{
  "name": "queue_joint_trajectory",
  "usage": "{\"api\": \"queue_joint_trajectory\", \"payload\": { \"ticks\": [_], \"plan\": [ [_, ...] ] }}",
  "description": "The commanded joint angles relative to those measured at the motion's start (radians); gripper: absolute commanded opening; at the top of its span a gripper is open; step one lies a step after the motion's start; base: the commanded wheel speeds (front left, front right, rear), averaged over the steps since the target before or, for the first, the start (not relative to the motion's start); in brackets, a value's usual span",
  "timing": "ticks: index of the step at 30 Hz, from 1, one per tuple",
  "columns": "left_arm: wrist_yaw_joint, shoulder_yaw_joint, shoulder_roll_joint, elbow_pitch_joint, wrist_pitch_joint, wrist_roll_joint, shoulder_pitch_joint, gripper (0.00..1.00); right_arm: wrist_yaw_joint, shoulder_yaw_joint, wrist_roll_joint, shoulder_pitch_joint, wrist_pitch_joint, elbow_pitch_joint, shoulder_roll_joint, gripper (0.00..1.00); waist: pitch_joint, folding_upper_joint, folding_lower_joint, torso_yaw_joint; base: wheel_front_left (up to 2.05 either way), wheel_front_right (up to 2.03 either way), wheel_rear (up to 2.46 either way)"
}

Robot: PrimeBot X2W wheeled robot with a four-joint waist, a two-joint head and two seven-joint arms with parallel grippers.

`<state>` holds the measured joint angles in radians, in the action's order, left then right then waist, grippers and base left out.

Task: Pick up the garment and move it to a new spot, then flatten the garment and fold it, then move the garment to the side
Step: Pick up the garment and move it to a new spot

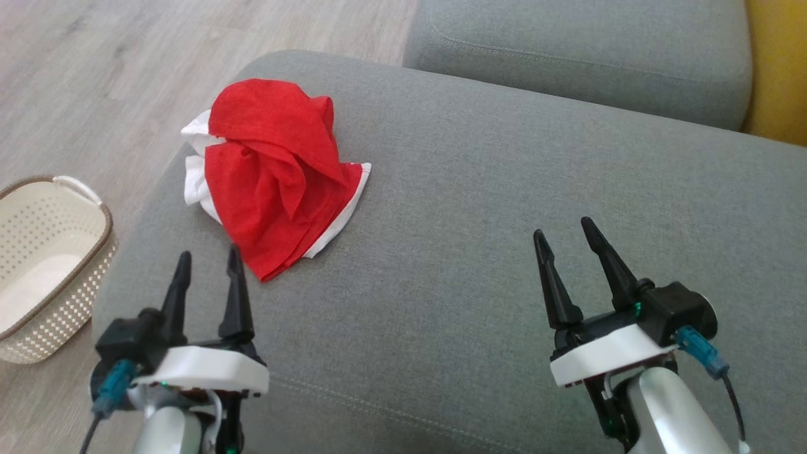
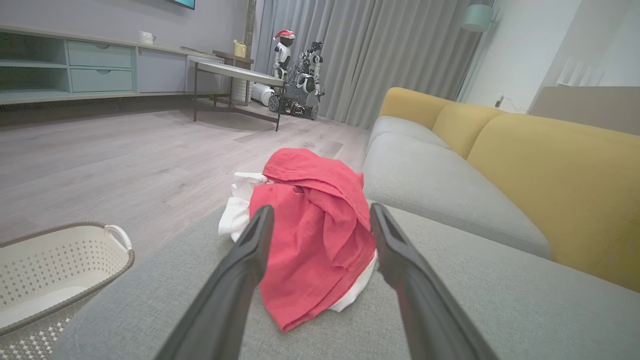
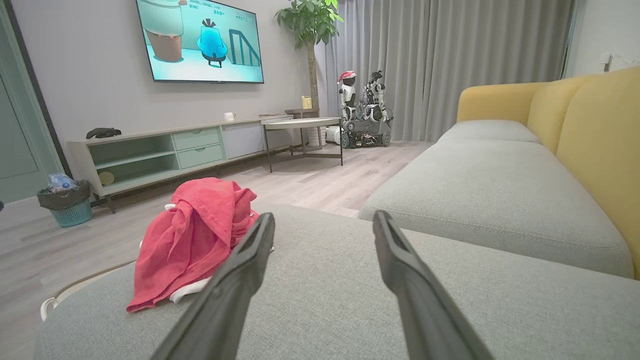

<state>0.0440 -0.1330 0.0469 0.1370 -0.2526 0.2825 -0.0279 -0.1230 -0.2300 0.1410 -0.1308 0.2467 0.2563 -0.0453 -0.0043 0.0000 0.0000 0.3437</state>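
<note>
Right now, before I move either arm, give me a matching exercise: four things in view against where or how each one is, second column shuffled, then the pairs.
Things:
1 garment
2 basket
3 left gripper
4 right gripper

Places or states:
A on the floor, left of the cushion
B open, above bare cushion
C crumpled on the cushion, near its left edge
D open, garment straight ahead of it

Pairs: 1-C, 2-A, 3-D, 4-B

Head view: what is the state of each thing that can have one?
garment: crumpled heap on the sofa cushion, unheld.
left gripper: open, empty, near the garment's edge.
right gripper: open, empty, above bare cushion.
basket: upright on the floor, nothing visible inside.
</note>
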Motion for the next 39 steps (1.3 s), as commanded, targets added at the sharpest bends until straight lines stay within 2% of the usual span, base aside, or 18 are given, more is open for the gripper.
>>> {"api": "queue_joint_trajectory", "payload": {
  "ticks": [1,7,12,17,22,32,39],
  "plan": [
    [0.0,0.04,0.003,-0.038,-0.009,-0.009,-0.034,1.0,-0.008,-0.025,0.004,-0.025,0.01,-0.029,-0.005,1.0,0.003,0.0,0.0,-0.005,0.0,0.0,0.0],
    [-0.007,0.098,0.003,-0.054,-0.009,-0.005,-0.058,1.0,-0.008,-0.009,-0.01,-0.037,0.008,-0.037,-0.005,1.0,0.043,0.0,0.0,-0.038,0.0,0.0,0.0],
    [-0.04,0.178,0.006,-0.041,-0.009,-0.02,-0.144,1.0,-0.008,0.051,-0.053,-0.06,-0.012,-0.08,-0.005,1.0,0.14,0.0,0.0,-0.081,0.0,0.0,0.0],
    [-0.074,0.219,0.026,0.035,-0.009,-0.016,-0.262,1.0,-0.008,0.132,-0.088,-0.083,-0.035,-0.147,-0.005,1.0,0.236,0.0,0.0,-0.115,0.0,0.0,0.0],
    [-0.095,0.235,0.077,0.156,0.011,-0.001,-0.402,1.0,-0.008,0.184,-0.119,-0.107,-0.06,-0.21,-0.005,1.0,0.315,0.0,0.0,-0.147,0.0,0.0,0.0],
    [-0.07,0.275,0.16,0.38,0.07,0.021,-0.617,1.0,-0.008,0.184,-0.136,-0.132,-0.084,-0.269,-0.005,1.0,0.384,0.0,0.0,-0.192,0.0,0.0,0.0],
    [-0.041,0.256,0.21,0.538,0.073,-0.017,-0.703,1.0,-0.008,0.172,-0.135,-0.135,-0.085,-0.279,-0.005,1.0,0.408,0.0,0.0,-0.219,0.0,0.0,0.0]
  ]
}}
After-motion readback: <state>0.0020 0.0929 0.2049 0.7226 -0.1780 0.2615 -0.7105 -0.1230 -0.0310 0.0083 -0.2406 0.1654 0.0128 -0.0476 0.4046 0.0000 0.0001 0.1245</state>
